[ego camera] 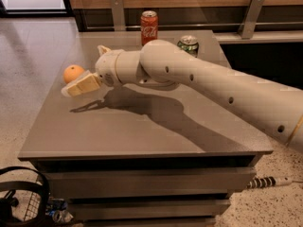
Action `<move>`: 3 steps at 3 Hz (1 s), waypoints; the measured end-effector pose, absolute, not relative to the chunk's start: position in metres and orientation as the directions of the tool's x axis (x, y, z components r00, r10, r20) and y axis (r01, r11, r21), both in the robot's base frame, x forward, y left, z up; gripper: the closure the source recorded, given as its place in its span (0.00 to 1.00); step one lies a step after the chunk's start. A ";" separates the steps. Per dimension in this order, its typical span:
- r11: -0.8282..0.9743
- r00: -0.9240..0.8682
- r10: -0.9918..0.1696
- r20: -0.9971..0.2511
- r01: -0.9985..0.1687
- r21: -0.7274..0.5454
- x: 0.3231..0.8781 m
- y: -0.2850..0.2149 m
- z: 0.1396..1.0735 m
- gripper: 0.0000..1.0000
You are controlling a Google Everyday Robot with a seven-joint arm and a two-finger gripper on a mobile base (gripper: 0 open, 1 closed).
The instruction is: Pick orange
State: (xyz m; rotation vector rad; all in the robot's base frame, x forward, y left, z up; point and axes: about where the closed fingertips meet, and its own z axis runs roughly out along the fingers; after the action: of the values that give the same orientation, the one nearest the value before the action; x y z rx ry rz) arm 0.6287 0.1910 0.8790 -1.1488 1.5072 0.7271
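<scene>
The orange [72, 72] is a small round fruit lying near the left edge of the grey table [142, 136]. My gripper [78, 86] reaches left from the thick white arm. It sits just in front of and slightly below the orange, right against it or nearly so. It covers the orange's lower right side. The orange rests on the table top.
A red cola can [149, 26] stands at the table's back edge, with a green can [189, 43] to its right, partly behind my arm. A black wire basket [19, 197] lies on the floor at the lower left. A white cable [265, 181] lies on the floor at the right.
</scene>
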 end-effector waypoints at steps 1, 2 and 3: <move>0.363 0.026 -0.313 -0.950 -0.920 -0.145 0.630 0.205 0.871 0.00; 0.372 0.016 -0.338 -0.941 -0.916 -0.149 0.635 0.214 0.859 0.00; 0.364 0.008 -0.341 -0.940 -0.921 -0.140 0.639 0.225 0.850 0.00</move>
State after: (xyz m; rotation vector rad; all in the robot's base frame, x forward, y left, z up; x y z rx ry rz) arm 0.6393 0.2250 0.8500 -1.1736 1.5510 0.6763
